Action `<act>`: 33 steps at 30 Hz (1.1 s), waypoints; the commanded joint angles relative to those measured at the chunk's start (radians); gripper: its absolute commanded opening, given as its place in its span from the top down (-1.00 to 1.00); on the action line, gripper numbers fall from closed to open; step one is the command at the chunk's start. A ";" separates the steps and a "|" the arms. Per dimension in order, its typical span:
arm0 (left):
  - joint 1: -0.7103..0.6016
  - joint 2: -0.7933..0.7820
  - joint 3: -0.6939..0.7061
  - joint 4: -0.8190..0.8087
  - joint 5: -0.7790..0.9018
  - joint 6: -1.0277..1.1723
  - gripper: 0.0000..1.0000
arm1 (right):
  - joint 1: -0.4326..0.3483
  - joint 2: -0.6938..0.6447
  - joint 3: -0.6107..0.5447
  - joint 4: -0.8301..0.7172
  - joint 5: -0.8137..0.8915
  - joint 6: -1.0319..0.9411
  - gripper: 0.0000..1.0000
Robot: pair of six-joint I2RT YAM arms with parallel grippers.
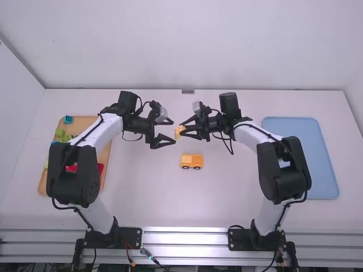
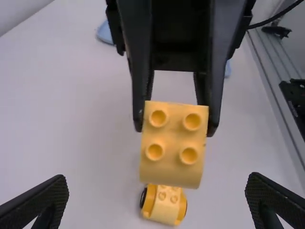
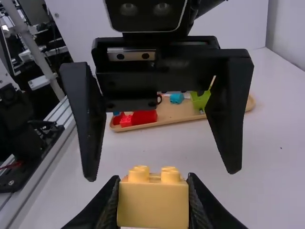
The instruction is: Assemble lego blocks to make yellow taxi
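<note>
And here, mid-desk (image 1: 170,204), the yellow car body (image 1: 191,161) stands upright on black wheels! Just past it, around 12 o'clock, the right claw (image 1: 183,131) is clamped on a yellow block (image 2: 174,143), held up off the desk, four studs facing the left claw (image 1: 172,131). That one, at 11 o'clock, is wide open! Blue tray (image 1: 299,158) out at 3 o'clock; wooden tray (image 1: 104,164) at 9, red blocks (image 3: 143,117) inside, teal block (image 1: 68,119) at its far end.
</note>
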 commanded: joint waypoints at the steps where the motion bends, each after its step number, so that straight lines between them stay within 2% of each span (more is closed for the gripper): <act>1: -0.019 0.000 0.011 -0.011 0.052 0.039 -0.98 | 0.006 0.009 0.008 -0.005 -0.031 -0.019 0.92; 11: -0.027 0.000 0.011 -0.007 0.030 0.012 -0.99 | 0.020 0.009 0.008 -0.057 -0.031 -0.076 0.94; 13: -0.033 0.000 0.011 -0.008 0.027 0.012 -0.82 | 0.018 0.009 0.008 -0.057 -0.030 -0.076 0.94; 17: -0.036 0.000 0.011 -0.016 0.018 0.012 -0.69 | 0.018 0.009 0.008 -0.053 -0.031 -0.076 0.94; 18: -0.037 0.000 0.011 -0.016 0.007 0.012 -0.56 | 0.019 0.009 0.008 -0.054 -0.031 -0.076 0.94; 30: -0.037 0.000 0.011 -0.019 0.002 0.012 -0.05 | 0.021 0.009 0.008 -0.053 -0.030 -0.076 0.95; 33: -0.037 0.000 0.011 -0.021 0.003 0.012 0.17 | 0.032 0.009 0.008 -0.053 -0.028 -0.077 0.94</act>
